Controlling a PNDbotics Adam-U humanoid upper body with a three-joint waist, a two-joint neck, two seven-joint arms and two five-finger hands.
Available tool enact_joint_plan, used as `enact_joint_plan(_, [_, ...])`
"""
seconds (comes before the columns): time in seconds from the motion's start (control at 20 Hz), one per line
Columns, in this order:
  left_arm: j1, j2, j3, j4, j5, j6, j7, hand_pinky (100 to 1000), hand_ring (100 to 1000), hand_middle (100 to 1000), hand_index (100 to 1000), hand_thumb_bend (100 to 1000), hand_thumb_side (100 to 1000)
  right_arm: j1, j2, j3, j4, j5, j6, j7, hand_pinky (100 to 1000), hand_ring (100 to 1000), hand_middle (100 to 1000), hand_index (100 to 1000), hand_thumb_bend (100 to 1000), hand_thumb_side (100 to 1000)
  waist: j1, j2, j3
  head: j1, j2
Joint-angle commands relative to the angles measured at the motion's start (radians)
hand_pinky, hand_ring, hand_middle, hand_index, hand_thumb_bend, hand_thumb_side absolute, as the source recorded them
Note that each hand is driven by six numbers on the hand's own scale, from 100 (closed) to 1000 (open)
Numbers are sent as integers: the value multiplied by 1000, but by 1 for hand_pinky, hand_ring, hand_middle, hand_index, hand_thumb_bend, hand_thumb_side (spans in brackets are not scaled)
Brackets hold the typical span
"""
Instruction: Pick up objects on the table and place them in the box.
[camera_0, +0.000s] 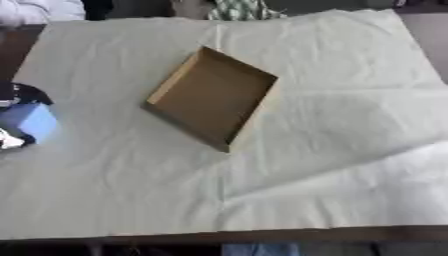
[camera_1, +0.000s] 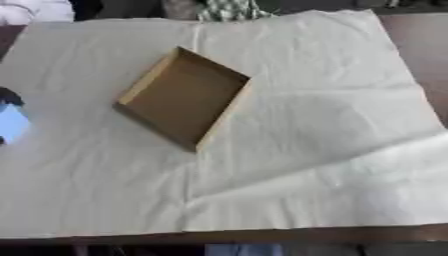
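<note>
We look down on a desk (camera_0: 262, 235) covered by a pale, creased cloth (camera_0: 332, 150), with only a dark brown strip of the desk's edge showing along the near side. A shallow brown cardboard box (camera_0: 213, 96) lies on the cloth, turned at an angle so that one corner points away from us and another toward us. Its opening faces up and we see nothing inside it but its own brown floor.

Well to the left of the box, at the edge of the view, a light blue block-shaped object (camera_0: 31, 122) sits in our left hand (camera_0: 19, 95), whose dark shape shows just beyond and around the block. We see dark parts against the blue, with something white just below it, but we cannot tell how the fingers lie or whether they close on it. The blue object is well apart from the box, with bare cloth between them.

Our right hand does not appear in either view. To the right of the box, the cloth carries only folds and wrinkles.
</note>
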Motion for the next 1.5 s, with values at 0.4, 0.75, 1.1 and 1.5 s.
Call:
enact_joint_plan(0.4, [-4,12,17,-24,78,-151,-169,549,723,793,744,125,275,-7,-15,-12,-7,-7,-1,-2,692,735,614,811,100,569,-1,-15,-1,3,4])
enact_joint_plan(0.75, [-11,6,36,-100,212,-151,-195,490,674,685,635,100,266,-9,-16,-12,-8,-9,-1,-1,692,734,614,811,100,568,0,-16,-4,5,6])
enact_joint_plan(1.1, [-88,-52,33,-145,278,-151,-263,488,674,690,620,100,262,-13,-19,-9,-13,-8,1,-1,694,734,615,811,100,569,6,-23,-16,13,6])
enact_joint_plan(1.5, [-263,-277,28,-115,313,-151,-351,465,658,684,615,100,254,-24,-16,1,-18,-11,3,8,694,733,615,811,100,570,10,-23,-42,47,4])
